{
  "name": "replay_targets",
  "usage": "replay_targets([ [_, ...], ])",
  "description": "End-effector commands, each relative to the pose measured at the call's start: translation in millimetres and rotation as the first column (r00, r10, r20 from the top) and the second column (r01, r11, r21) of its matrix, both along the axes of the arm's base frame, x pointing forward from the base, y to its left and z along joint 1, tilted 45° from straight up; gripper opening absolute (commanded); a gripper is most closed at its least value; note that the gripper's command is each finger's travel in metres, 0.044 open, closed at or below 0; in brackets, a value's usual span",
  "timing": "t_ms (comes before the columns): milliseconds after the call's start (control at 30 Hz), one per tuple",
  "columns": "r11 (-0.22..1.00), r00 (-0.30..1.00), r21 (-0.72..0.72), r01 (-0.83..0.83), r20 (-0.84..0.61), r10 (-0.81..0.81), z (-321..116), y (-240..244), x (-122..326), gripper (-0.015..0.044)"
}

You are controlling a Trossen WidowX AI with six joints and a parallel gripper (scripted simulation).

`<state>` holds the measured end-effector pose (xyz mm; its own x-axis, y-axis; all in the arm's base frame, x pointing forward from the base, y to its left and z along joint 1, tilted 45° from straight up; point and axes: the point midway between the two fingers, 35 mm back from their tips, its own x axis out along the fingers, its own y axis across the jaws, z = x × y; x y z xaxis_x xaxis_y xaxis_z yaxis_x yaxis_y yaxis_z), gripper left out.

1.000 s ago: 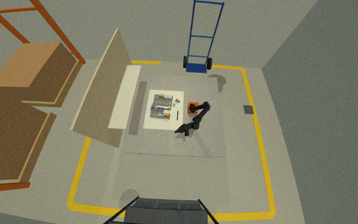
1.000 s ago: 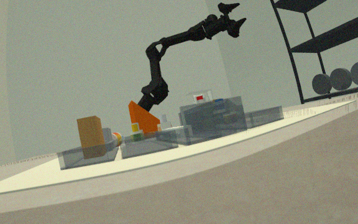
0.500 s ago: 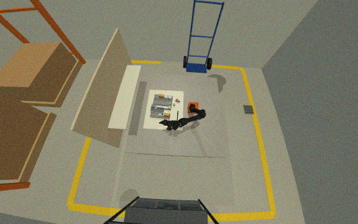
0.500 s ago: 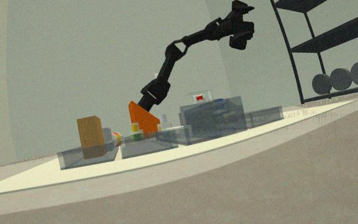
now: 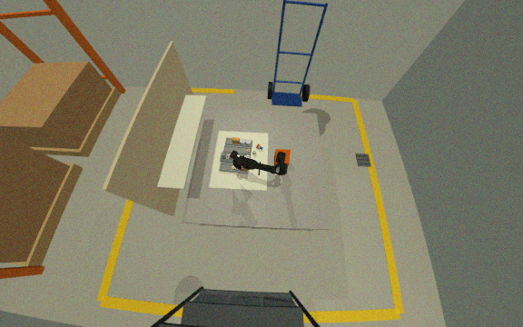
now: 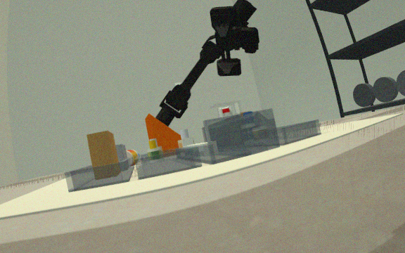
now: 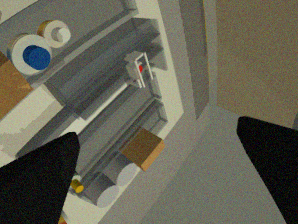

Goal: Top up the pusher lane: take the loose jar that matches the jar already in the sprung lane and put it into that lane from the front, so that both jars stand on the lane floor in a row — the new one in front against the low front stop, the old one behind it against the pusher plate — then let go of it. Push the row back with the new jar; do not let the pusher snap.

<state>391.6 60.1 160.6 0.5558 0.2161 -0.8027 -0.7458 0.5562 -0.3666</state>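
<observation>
Gripper (image 7: 158, 132) is hanging spread wide w/ nothing in it, high over the grey lane rack (image 6: 241, 135) and looking down on it. Candidate jars are sitting off to one side, not under the jaws: a blue-topped jar (image 7: 33, 56) is showing up-left in wrist view w/ its round top facing the cam, so axis approx. upright. Which jar matches the lane's is too small to tell, but the arm is prob. needing to shift that way and drop before closing.
</observation>
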Motion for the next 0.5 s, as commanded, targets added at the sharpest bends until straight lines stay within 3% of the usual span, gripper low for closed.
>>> replay_targets([
  [0,0.992,0.966,0.078,0.102,-0.244,-0.080,-59.6,-29.6,-15.9,0.0440],
  [167,0.940,0.827,0.177,0.293,-0.540,-0.156,-121.6,-61.1,-51.0,0.0440],
  [300,0.819,0.609,0.238,0.521,-0.776,-0.162,-164.2,-80.6,-93.2,0.0440],
  [400,0.691,0.436,0.243,0.681,-0.893,-0.115,-183.1,-87.5,-121.8,0.0440],
  [467,0.657,0.396,0.239,0.714,-0.913,-0.098,-186.2,-88.5,-127.8,0.0440],
])
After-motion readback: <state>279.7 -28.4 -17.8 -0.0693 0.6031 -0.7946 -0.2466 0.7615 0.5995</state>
